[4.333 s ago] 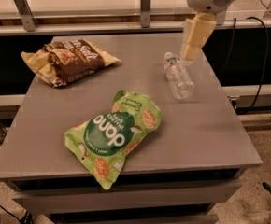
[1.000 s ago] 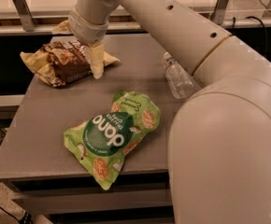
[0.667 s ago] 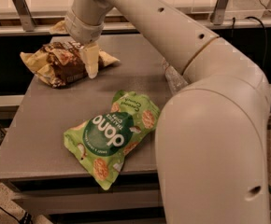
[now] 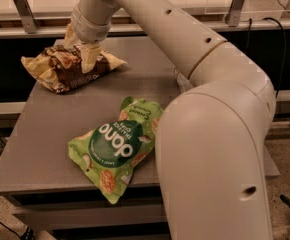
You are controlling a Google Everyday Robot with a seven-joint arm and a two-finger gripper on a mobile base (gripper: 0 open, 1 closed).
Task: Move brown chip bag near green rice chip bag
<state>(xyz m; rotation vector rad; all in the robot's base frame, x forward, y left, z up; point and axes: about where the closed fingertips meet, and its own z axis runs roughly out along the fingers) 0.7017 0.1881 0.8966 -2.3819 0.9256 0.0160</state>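
Brown chip bag [image 4: 60, 71] — far-left of worktop [image 4: 35, 134], flat, long axis approx. left–right. Hand [image 4: 80, 46] over its middle, fingers spread astride it. Green rice chip bag [image 4: 117, 146] — near-centre, well apart.

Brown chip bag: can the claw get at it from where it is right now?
Probably yes. The claw sits right over the brown chip bag at the far left of the table, with nothing between them. The green rice chip bag lies apart, nearer the front.
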